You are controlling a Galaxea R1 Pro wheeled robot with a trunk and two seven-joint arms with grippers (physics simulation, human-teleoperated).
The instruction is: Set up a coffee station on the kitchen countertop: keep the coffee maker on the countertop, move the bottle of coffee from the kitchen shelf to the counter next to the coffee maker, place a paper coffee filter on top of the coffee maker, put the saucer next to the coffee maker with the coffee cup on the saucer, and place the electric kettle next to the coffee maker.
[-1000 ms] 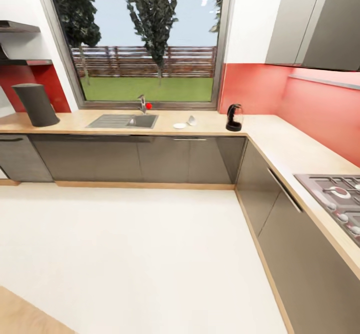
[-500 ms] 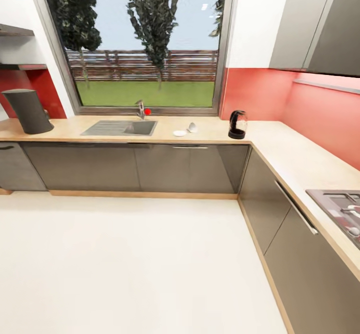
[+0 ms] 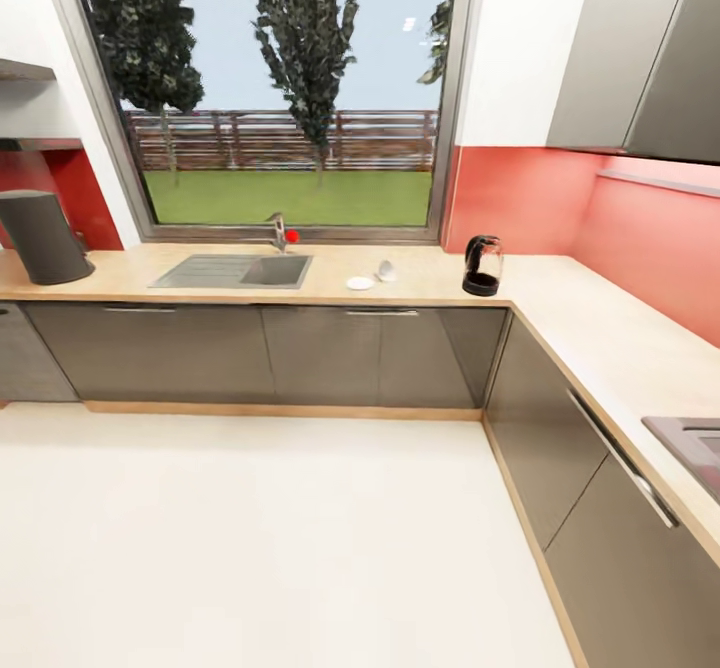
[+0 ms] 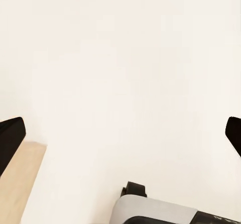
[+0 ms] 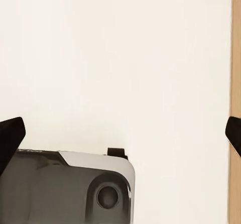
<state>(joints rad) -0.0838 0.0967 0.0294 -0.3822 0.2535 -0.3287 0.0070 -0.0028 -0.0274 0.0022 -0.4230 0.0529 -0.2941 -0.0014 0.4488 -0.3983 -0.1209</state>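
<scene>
On the far wooden countertop (image 3: pixel 420 273), a small black curved appliance with a clear part (image 3: pixel 483 266) stands near the corner; it looks like the electric kettle. Left of it a white saucer (image 3: pixel 359 283) lies flat, with a pale coffee cup (image 3: pixel 385 271) tipped on its side just beside it. A tall dark grey tapered vessel (image 3: pixel 40 238), apparently the coffee maker, stands at the counter's left end. My left gripper (image 4: pixel 120 138) and right gripper (image 5: pixel 120 138) hang open over the pale floor, fingers wide apart and holding nothing.
A sink (image 3: pixel 240 271) with a tap (image 3: pixel 278 231) sits under the window. Wall shelves (image 3: pixel 25 73) are at the far left. The counter turns along the right wall, where a hob corner (image 3: pixel 695 448) shows. Open floor (image 3: pixel 280 538) lies between me and the cabinets.
The whole head view has shifted: the camera has moved, so the counter sits lower in the picture and most of the hob has slid out at the right. Nothing on the counter moved.
</scene>
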